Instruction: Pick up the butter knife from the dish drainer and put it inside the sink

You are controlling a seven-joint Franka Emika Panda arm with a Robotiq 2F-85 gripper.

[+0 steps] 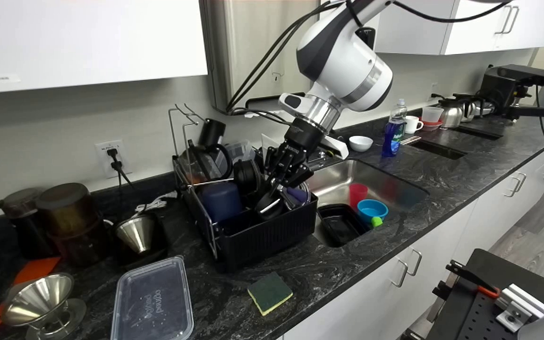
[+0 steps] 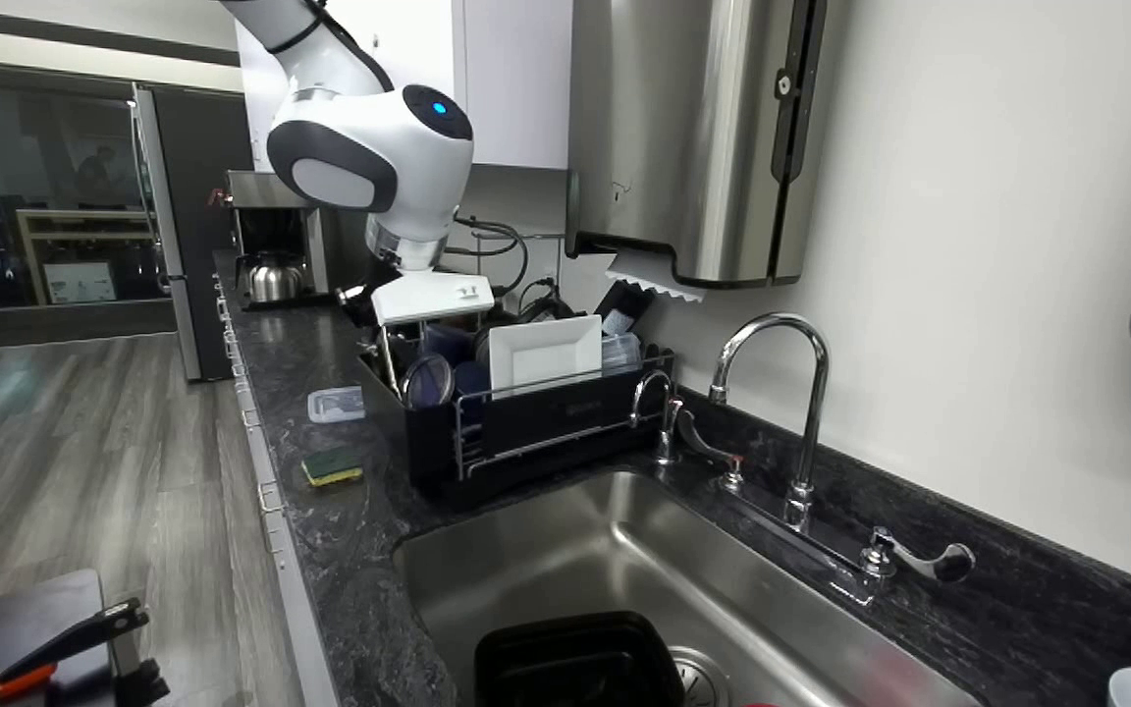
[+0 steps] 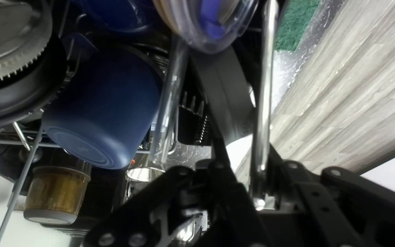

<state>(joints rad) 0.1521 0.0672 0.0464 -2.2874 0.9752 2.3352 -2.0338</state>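
a: start at the gripper (image 3: pixel 247 149). how does it stand?

b: wrist view: tips close to each other, one on either side of what i read as the butter knife (image 3: pixel 263 103), a slim shiny handle. pale background shows between one finger and the metal, so i can't tell whether they're clamped on it.

a: and the knife is where?

b: near end between the tips; the rest runs off the top of that view. in both exterior views the gripper sits low over the drainer (image 1: pixel 267 241), so i'd log the knife as at the drainer. whether its far end is free, can't say.

a: neighbours?

b: blue mug (image 3: pixel 105 106) nearby, white plate (image 2: pixel 541 355) standing on the side toward the sink (image 2: pixel 516 570). tight quarters; a sideways pull could catch, i'd guess.

a: further out?

b: the sink, just beside the drainer. in it: black tray (image 1: pixel 340 222), red cup (image 1: pixel 358 192), blue cup (image 1: pixel 371 210). no knife there that i can see (the drainer blocks part of it).

a: so, progress?

b: reaching looks done, i judge. left: make sure of the hold, lift clear, carry across, lower into the sink, let go. call it short of halfway on these views.
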